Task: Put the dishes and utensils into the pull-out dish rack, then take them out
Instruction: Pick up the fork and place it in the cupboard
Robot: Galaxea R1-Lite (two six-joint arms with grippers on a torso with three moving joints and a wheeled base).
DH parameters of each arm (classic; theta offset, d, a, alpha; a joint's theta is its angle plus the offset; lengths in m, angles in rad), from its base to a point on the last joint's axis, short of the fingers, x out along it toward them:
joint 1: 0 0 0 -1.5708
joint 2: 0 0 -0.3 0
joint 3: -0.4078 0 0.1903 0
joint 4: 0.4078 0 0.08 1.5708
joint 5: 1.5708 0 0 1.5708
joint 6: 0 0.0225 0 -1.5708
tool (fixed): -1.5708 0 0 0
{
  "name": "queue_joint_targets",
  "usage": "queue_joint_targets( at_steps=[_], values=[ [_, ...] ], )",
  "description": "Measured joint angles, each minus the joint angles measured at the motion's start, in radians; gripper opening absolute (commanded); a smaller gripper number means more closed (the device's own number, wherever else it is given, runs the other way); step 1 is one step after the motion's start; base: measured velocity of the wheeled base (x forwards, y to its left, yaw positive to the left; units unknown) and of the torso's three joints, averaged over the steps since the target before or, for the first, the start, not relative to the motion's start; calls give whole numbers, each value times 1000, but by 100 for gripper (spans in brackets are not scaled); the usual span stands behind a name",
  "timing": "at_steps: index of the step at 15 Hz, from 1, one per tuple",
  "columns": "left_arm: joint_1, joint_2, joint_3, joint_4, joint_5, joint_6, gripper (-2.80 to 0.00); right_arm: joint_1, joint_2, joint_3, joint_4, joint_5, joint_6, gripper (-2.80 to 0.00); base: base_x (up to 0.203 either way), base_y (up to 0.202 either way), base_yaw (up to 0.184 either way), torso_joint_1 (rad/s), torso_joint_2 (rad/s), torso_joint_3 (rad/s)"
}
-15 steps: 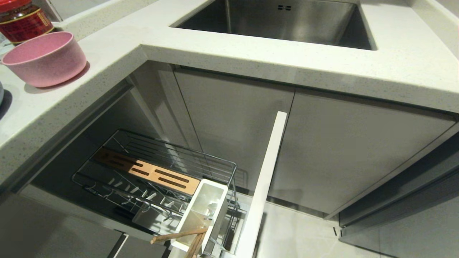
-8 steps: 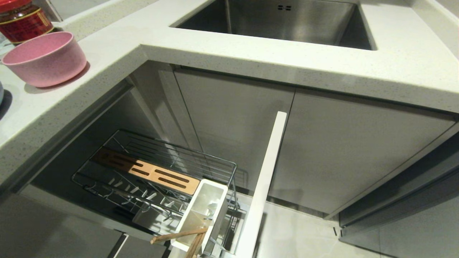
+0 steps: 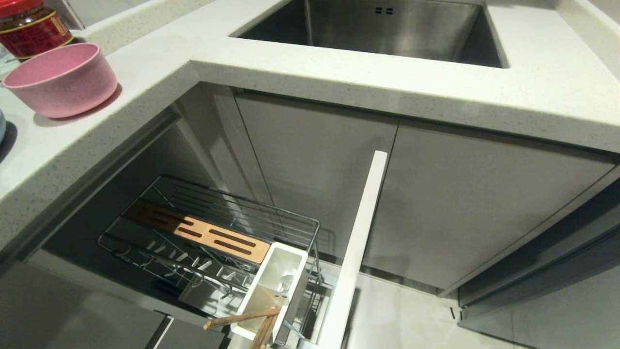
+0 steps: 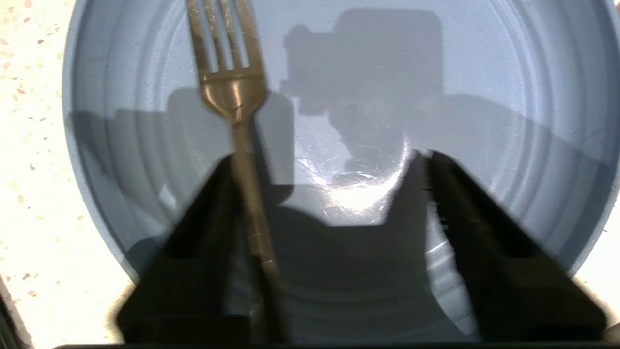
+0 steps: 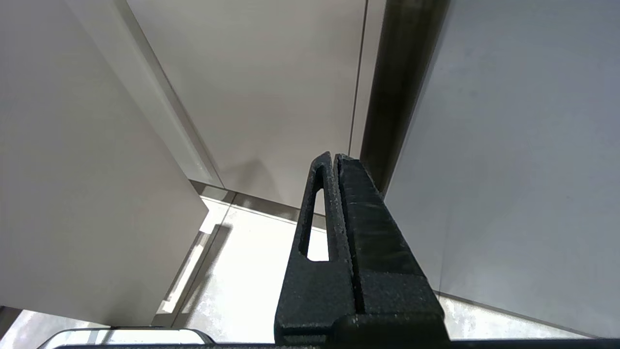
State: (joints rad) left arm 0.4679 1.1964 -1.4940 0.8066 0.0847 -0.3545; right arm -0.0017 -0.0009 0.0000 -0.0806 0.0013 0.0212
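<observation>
Two black fingers of the left gripper (image 4: pixel 324 160) stand spread apart over the light blue plate (image 4: pixel 484 97), which fills most of the left wrist picture. The plate is smooth and shiny, with soft rings in it, and it sits on a pale speckled counter (image 4: pixel 29 145). A thin metal fork (image 4: pixel 237 97) lies on the plate, prongs toward the top of the frame. Its long handle runs down along the finger (image 4: pixel 203 223) on the left side of the picture; I cannot tell if they touch. The other finger is well apart from the fork.

In the head picture, the round pink bowl (image 3: pixel 60 80) sits at the upper left on the counter, just in front of a jar with a red lid (image 3: pixel 31 26). The steel sink (image 3: pixel 378 29) is at the top middle. At the lower left the shiny wire dish rack (image 3: pixel 213 232) is pulled out. It has a wooden strip with slots (image 3: pixel 203 232) and a white plastic box (image 3: pixel 278 286). Two brown wooden chopsticks (image 3: pixel 242 318) stick out of the box at the bottom of the frame. The rack's flat pale front panel (image 3: pixel 361 242) stands beside it.

The right gripper (image 5: pixel 334 160) is pressed together, holding nothing, near plain grey cabinet doors (image 5: pixel 271 87).
</observation>
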Motion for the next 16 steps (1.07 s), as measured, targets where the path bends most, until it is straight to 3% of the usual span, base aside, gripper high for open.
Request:
queue_joint_targets(
  at_steps=[12, 16],
  values=[
    [-4, -14, -2, 4, 2, 0, -280, 0, 0, 0, 0, 0, 0, -280, 0, 0, 0, 0, 0, 0],
    [-16, -71, -64, 0, 0, -5, -280, 0, 0, 0, 0, 0, 0, -280, 0, 0, 0, 0, 0, 0]
  ],
)
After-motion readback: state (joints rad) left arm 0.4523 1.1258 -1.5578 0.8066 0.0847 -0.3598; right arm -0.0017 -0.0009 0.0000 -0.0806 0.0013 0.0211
